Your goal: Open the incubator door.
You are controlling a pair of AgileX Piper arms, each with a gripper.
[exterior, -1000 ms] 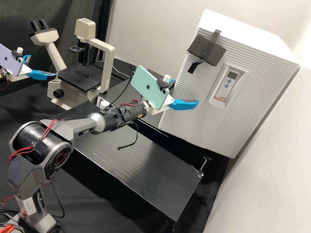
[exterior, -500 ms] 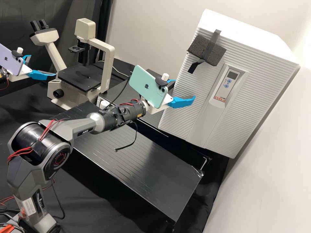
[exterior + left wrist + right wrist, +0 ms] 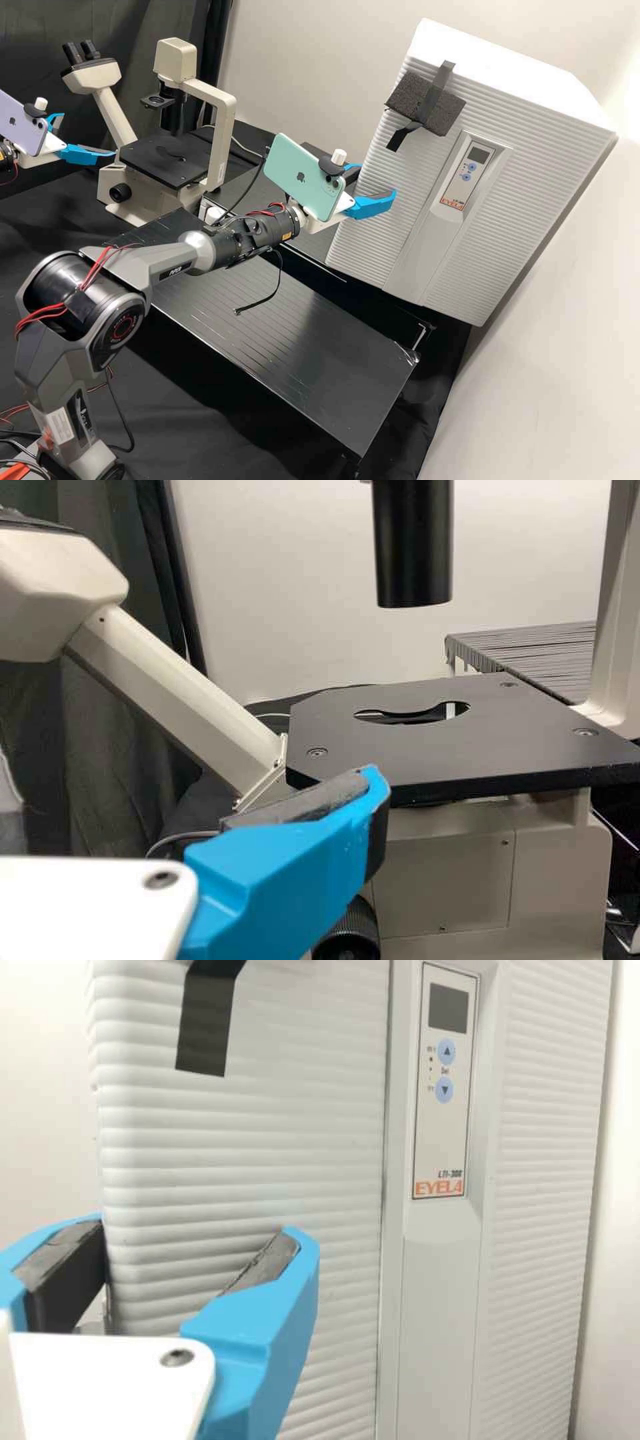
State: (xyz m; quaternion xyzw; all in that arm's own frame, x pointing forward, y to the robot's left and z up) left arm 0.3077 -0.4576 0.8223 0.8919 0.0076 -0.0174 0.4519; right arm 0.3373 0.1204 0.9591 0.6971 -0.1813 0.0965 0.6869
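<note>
The incubator's pale ribbed door (image 3: 373, 200) looks closed in the high view, with a grey control panel (image 3: 460, 175) on it. My right gripper (image 3: 377, 181) is shut at the door's lower left edge. From the right wrist, that gripper (image 3: 195, 1235) has one finger across the ribbed door face (image 3: 250, 1150) and the other beyond its side edge, with a small gap between; contact cannot be told. At the far left, my left gripper (image 3: 89, 135) is open beside the microscope. One blue finger (image 3: 290, 870) of it shows in the left wrist view before the microscope stage (image 3: 400, 755).
A microscope (image 3: 220, 133) stands at the back left on the bench. Dark foam with black straps (image 3: 427, 103) is fixed to the upper door. A low black table (image 3: 313, 347) lies below the right arm, and a white wall (image 3: 547, 347) borders the incubator's right.
My right gripper has shifted and turned a little to the left and up, drawing its near finger away from the control panel. The left arm has kept still.
</note>
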